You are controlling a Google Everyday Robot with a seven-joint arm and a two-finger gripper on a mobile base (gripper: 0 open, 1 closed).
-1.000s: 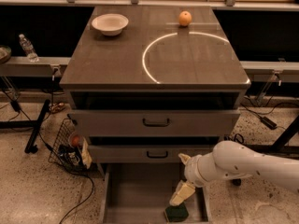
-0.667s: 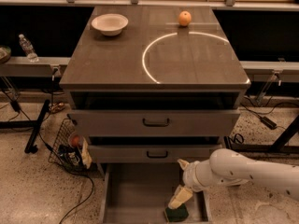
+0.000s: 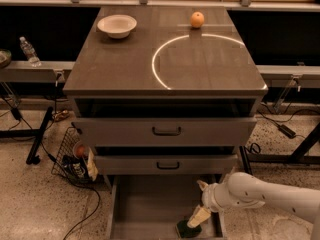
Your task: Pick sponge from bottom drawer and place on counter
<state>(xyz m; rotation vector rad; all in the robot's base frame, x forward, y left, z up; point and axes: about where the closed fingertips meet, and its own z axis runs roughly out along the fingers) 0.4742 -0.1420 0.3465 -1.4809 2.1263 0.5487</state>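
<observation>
The bottom drawer (image 3: 145, 209) is pulled open at the foot of the cabinet, showing its flat grey floor. The sponge (image 3: 187, 229), dark green with a pale edge, lies at the drawer's front right. My gripper (image 3: 198, 217), on a white arm coming in from the right, reaches down into the drawer and is still coming down above the sponge, at its right edge. The counter (image 3: 125, 64), grey-brown with a white circular arc, lies above.
A white bowl (image 3: 117, 25) and an orange fruit (image 3: 197, 19) stand on the counter's far side. Two shut drawer fronts with black handles (image 3: 166, 131) are above the open drawer. A wire basket (image 3: 75, 156) and cables lie on the floor at left.
My arm has sunk lower and the gripper has come down closer onto the sponge. The sponge has not moved.
</observation>
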